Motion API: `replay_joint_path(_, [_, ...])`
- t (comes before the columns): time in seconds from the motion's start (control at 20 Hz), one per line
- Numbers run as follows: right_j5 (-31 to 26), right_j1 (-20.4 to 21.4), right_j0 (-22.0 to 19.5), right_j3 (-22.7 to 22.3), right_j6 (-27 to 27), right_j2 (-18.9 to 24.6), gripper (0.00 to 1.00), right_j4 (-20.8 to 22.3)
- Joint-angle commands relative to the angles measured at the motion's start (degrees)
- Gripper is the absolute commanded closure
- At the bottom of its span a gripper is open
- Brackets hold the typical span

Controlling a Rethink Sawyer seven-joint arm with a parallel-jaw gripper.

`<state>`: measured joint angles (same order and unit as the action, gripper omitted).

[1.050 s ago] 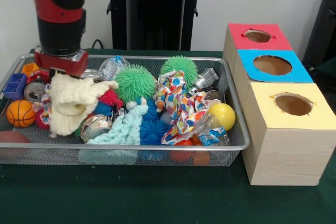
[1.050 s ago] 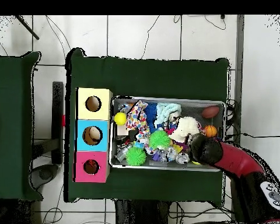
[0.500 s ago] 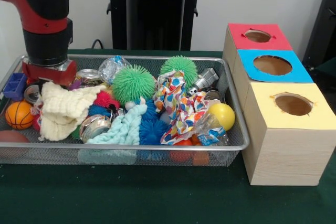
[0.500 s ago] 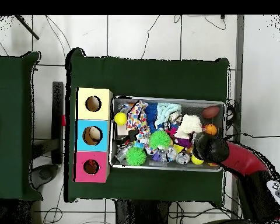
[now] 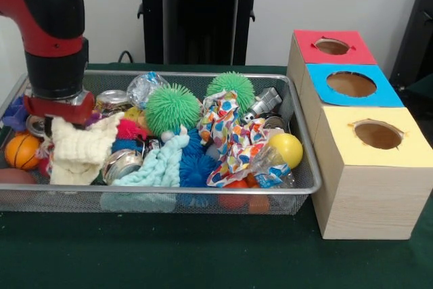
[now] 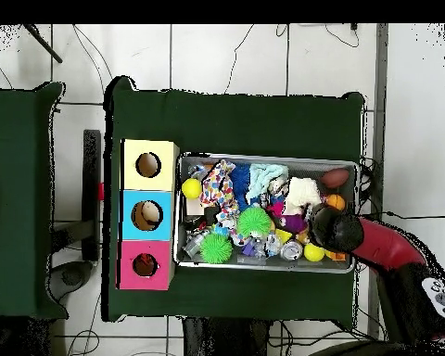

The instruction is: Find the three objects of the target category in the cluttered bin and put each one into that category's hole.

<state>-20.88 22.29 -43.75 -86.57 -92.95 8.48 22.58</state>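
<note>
The wire bin (image 5: 203,76) holds a jumble of balls, cloths and cans. My gripper (image 5: 59,121) is low over the bin's left end, open and empty, behind a cream knit cloth (image 5: 78,150) that lies in the bin and hides the fingertips. In the overhead view the gripper (image 6: 328,228) stands next to the cream cloth (image 6: 305,192) at the bin's right end. Two green spiky balls (image 5: 172,107) (image 5: 231,88), a yellow ball (image 5: 287,149), a small basketball (image 5: 22,150), a patterned cloth (image 5: 230,137) and a pale blue knit cloth (image 5: 159,164) lie in the bin.
Three wooden boxes with holes stand right of the bin: red-topped (image 5: 331,47) farthest, blue-topped (image 5: 352,84) in the middle, yellow-topped (image 5: 377,135) nearest. Crushed cans (image 5: 122,164), a blue spiky ball (image 5: 196,167) and a brown ball (image 5: 13,177) add to the clutter.
The gripper has moved left toward the bin's end and a little lower, and the cream cloth has gone with it, uncovering things in the middle.
</note>
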Motion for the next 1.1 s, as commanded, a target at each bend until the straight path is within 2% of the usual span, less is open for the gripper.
replay_joint_path(0.05, [-6.66, -16.17, -4.76, 20.39, 20.78, 12.18, 0.0, 7.71])
replay_joint_path(0.3, [-12.27, -19.44, -6.54, 26.13, 27.17, 17.3, 0.0, 9.49])
replay_joint_path(0.6, [-15.06, -16.87, -5.77, 25.26, 25.26, 17.56, 0.0, 11.87])
replay_joint_path(0.75, [-18.09, -13.42, -4.21, 23.25, 22.08, 16.1, 0.0, 11.74])
replay_joint_path(1.1, [-23.07, -0.29, -0.91, 13.23, 14.51, 12.81, 0.0, 9.63])
